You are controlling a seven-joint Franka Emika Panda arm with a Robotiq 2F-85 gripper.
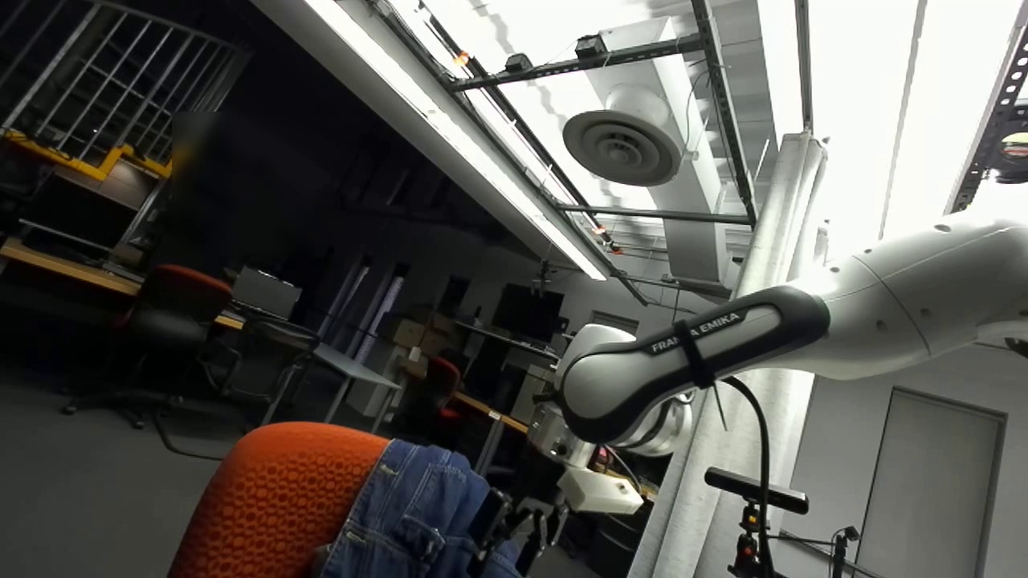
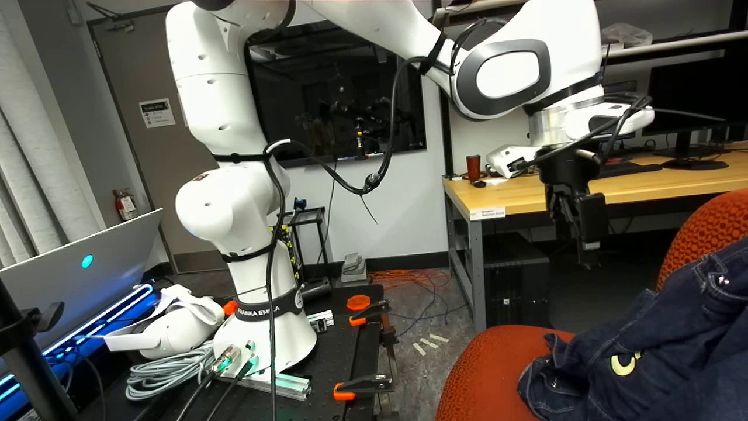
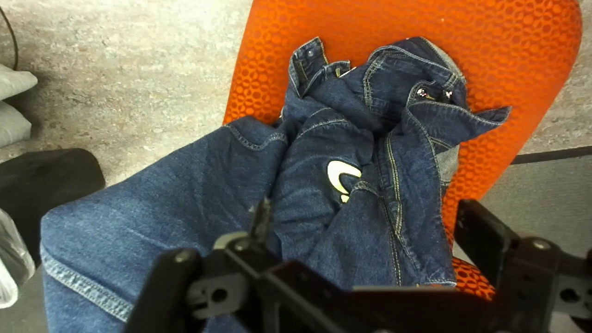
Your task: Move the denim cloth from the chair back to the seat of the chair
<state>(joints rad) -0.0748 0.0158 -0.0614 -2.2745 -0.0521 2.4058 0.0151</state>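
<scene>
shown in all three views: denim cloth (image 3: 314, 138), draped in loose folds over an orange chair (image 1: 281, 490). visible in an exterior view: lower end of the cloth on the seat (image 2: 485, 374), upper part at the chair back (image 2: 710, 225). seen in the wrist view: gripper (image 3: 370, 224) with fingers (image 3: 481, 236) spread wide, empty, the cloth beyond. seen in an exterior view: fingertips (image 2: 591, 242) pointing down, with a clear gap between them and the cloth. also shown there: white robot arm (image 2: 228, 199) on a black perforated table (image 2: 336, 354), wooden desk (image 2: 508, 196) behind the gripper, white headset (image 2: 175, 333) beside the arm's base, silver laptop (image 2: 82, 257) near the headset.
</scene>
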